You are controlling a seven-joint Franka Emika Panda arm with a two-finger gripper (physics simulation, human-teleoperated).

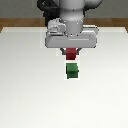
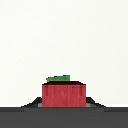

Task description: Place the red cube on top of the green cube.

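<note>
A plain white table [image 1: 30, 90] fills the scene, with a strip of brown wooden floor [image 1: 15, 22] beyond its far edge. Our pincer [image 1: 71, 53] is clamped on the small dark-red plain cube [image 1: 71, 52], which hangs clear of the table. The slightly larger dark-green plain cube [image 1: 72, 71] rests on the table just at six o'clock of the red one in the exterior view. In the wrist view, the red cube [image 2: 63, 95] sits between the dark fingers, and a sliver of green cube [image 2: 59, 78] peeks out behind its top edge.

We judge the carry is nearly done. To do it well, we should centre the red cube over the green one, keep their sides square, lower slowly until the faces meet, and only then release.

We count one red cube, one green cube, one pincer.
</note>
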